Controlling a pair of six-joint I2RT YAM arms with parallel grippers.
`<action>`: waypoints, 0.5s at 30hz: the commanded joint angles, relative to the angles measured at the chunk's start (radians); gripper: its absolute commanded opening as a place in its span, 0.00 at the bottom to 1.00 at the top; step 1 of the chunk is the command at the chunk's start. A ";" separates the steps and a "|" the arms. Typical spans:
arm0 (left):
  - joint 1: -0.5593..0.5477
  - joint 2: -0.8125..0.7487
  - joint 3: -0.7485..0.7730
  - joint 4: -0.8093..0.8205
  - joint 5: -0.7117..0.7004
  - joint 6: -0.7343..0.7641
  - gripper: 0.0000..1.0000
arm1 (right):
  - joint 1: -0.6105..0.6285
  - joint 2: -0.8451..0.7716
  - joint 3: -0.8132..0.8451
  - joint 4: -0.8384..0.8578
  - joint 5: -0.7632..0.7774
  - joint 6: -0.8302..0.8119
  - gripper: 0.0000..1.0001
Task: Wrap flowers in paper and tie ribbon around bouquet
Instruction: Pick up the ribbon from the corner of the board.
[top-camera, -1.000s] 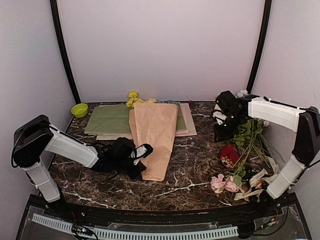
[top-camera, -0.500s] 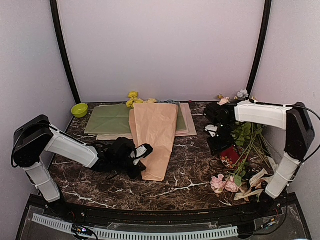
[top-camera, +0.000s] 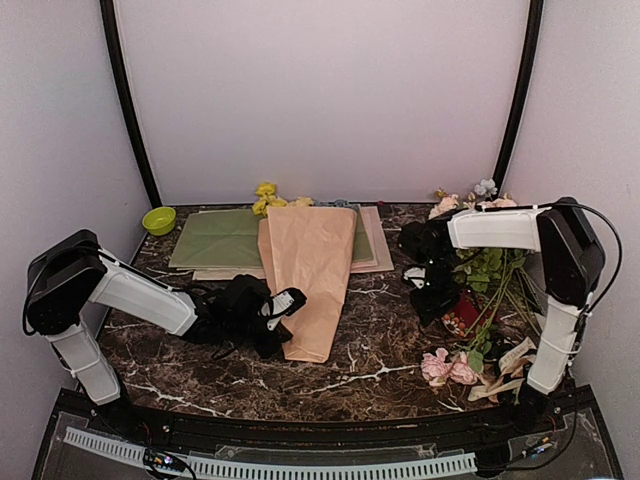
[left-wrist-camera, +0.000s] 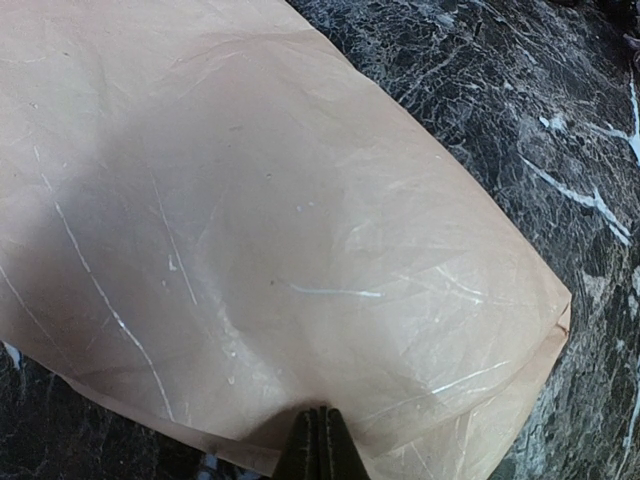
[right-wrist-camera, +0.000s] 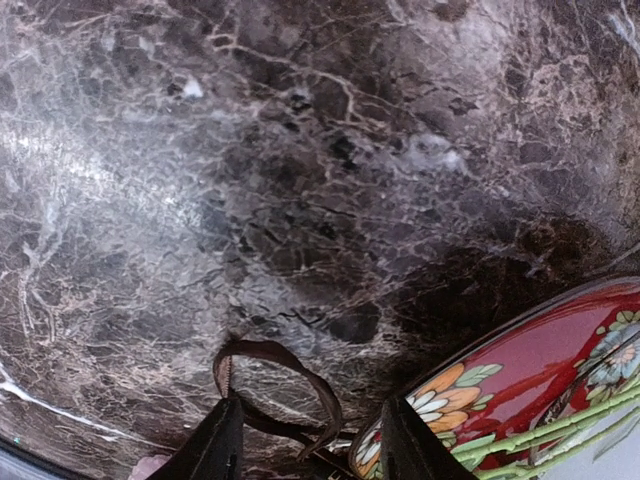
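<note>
Ribbon (right-wrist-camera: 275, 347) loop sits between right gripper (right-wrist-camera: 310, 410) fingers, which are parted and unclamped. Bouquet (top-camera: 308, 275) lies just ahead of left gripper (left-wrist-camera: 320, 440), fingers together at its edge. Step: fetching ribbon. Next, probably: close on loop, carry to cone.

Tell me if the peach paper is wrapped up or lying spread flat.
Wrapped. The paper forms a cone, narrow end toward the near side of the table, with yellow flowers showing just past its wide far end.
</note>
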 joint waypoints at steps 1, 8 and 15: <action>-0.005 0.047 -0.045 -0.159 0.040 0.009 0.00 | -0.007 0.022 0.031 0.001 0.028 -0.059 0.48; -0.004 0.051 -0.042 -0.163 0.043 0.012 0.00 | -0.007 0.066 0.026 0.008 0.031 -0.066 0.45; -0.004 0.053 -0.040 -0.164 0.043 0.011 0.00 | -0.006 0.089 0.033 0.013 -0.008 -0.080 0.34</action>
